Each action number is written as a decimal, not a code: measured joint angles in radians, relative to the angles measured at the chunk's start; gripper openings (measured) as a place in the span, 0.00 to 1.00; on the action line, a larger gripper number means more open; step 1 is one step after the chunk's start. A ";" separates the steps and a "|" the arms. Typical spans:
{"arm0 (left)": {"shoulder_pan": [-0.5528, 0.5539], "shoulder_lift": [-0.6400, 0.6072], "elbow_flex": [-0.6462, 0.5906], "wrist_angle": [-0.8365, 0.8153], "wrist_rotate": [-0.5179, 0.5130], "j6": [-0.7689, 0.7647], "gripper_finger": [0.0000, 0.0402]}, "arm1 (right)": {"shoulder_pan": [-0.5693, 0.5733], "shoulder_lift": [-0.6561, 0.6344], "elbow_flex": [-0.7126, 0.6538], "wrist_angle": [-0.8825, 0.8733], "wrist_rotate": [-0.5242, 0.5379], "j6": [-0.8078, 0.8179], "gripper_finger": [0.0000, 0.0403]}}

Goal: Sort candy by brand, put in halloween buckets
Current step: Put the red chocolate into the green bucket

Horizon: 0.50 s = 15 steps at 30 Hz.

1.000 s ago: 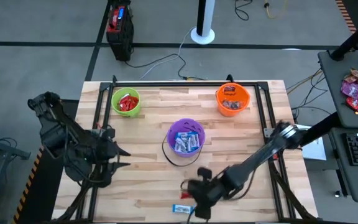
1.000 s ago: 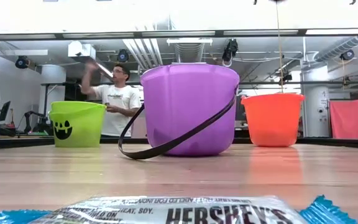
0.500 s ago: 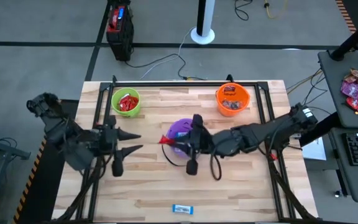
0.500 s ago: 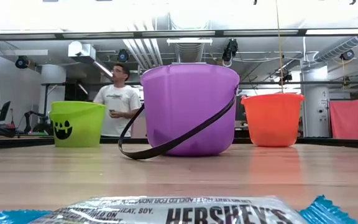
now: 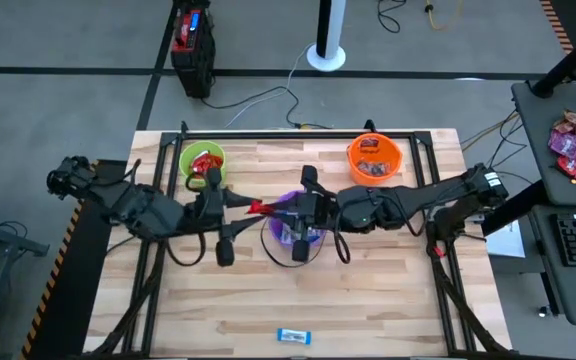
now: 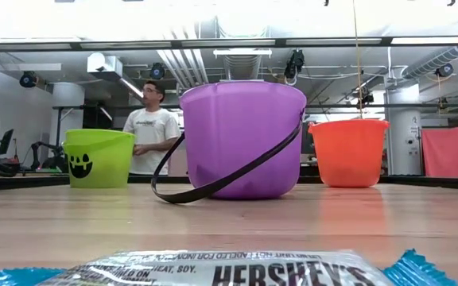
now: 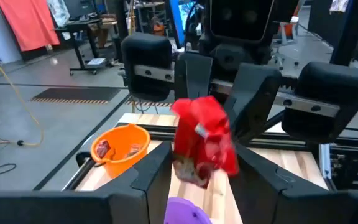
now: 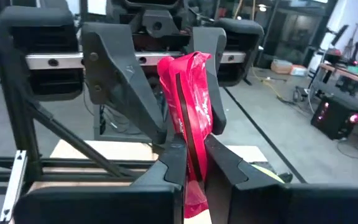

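Observation:
A red-wrapped candy (image 5: 260, 207) hangs above the left rim of the purple bucket (image 5: 290, 236), with my right gripper (image 5: 271, 208) shut on it. My left gripper (image 5: 244, 205) faces it from the table's left, open, with a finger on either side of the candy (image 7: 202, 142); whether they touch it I cannot tell. The green bucket (image 5: 203, 163) holds red candy and the orange bucket (image 5: 373, 159) holds brown candy. A blue-and-white candy (image 5: 293, 335) lies flat near the table's front edge. My right gripper pinches the red wrapper's near end (image 8: 189, 146) between its two fingers. The fingers come level from the table's right. The rest of the wrapper (image 8: 188, 87) sticks out past the fingertips toward the left gripper, lifted clear of the table and the buckets.
The purple bucket's thin black handle (image 6: 213, 179) lies down on its near side. A black frame (image 5: 298, 134) runs round the table's far and side edges. A person (image 6: 149, 127) stands in the room beyond the table. Bare wood lies between the buckets and the front edge.
My right gripper has risen from the table's near edge with the red candy, gone toward the far left to above the purple bucket, and tipped up to level. My left gripper has swung toward the table's right and turned level, coming to meet the candy.

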 joint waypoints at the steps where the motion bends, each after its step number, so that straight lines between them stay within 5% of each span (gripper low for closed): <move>1: 0.005 0.001 0.000 0.003 0.004 0.006 0.34 | -0.004 0.000 0.000 -0.005 0.000 0.005 0.06; 6: 0.020 0.002 0.000 0.019 -0.009 0.027 0.32 | -0.007 0.000 0.000 -0.031 -0.003 -0.031 0.06; 12: 0.036 0.002 0.000 0.019 -0.015 0.042 0.07 | -0.012 0.000 0.000 -0.036 0.008 -0.061 0.13; 15: 0.045 0.001 0.000 0.018 -0.032 0.039 0.07 | -0.027 0.000 0.000 -0.047 0.006 -0.027 0.18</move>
